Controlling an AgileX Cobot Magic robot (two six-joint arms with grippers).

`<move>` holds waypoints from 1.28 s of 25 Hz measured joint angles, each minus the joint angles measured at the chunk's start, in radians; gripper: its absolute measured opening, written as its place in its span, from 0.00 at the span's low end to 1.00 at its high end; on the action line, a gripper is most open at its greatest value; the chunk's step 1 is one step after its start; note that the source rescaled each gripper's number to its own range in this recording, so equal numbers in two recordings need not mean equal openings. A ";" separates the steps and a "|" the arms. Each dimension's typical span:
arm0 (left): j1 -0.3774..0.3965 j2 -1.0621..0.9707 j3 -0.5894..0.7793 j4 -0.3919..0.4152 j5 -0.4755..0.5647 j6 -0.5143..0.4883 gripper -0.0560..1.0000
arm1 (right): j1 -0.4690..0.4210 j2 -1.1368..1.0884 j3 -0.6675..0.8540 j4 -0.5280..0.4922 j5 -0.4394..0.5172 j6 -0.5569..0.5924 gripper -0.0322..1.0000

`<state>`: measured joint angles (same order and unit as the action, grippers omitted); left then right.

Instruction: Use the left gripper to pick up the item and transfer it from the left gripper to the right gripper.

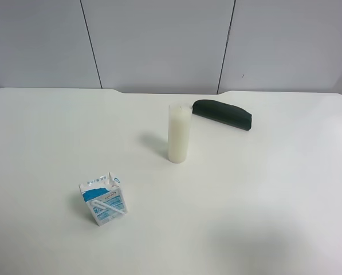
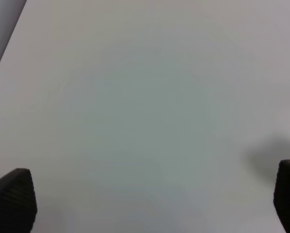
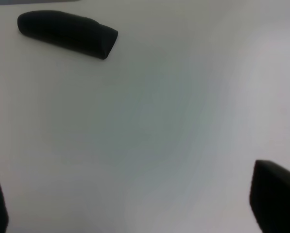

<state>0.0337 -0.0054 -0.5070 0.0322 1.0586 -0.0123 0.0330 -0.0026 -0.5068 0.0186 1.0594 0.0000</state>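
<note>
The drink carton (image 1: 103, 200) stands upright on its base on the counter (image 1: 274, 200), alone in the near-left part of the exterior high view, gabled top up and the white straw (image 1: 110, 204) slanting across the printed face turned toward that camera; nothing touches it and no arm shows in that view; well apart from it, nearer the middle, stands the tall white cylinder (image 1: 179, 133), and beyond that lies the dark green pouch (image 1: 222, 113), one end meeting the cylinder's top in the view, though we cannot tell whether the two touch. The left hand (image 2: 149, 196) is spread wide, its two black fingertips (image 2: 13, 199) at opposite edges of its wrist view with only bare counter between them; it holds nothing, and the carton does not appear in that view at all. The right hand (image 3: 135, 201) is likewise wide open and empty, looking over bare counter toward the pouch (image 3: 67, 33). We judge that the task is at its very start: the pick-up has not begun, and the step in hand is the left hand's approach. The next move calls for bringing that hand over the carton, turning the wrist so the jaws square up with two opposite flat sides, and closing gently; the carton looks light and easy to tip or crush. We would also grip it toward one end, leaving enough free body for the right hand to take hold at the transfer.
</note>
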 joint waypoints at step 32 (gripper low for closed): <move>0.000 0.338 -0.217 -0.111 0.019 0.145 1.00 | 0.000 0.000 0.000 0.000 0.000 0.000 1.00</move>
<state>0.0337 0.3326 -0.7242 -0.0785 1.0776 0.1327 0.0330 -0.0026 -0.5068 0.0186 1.0594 0.0000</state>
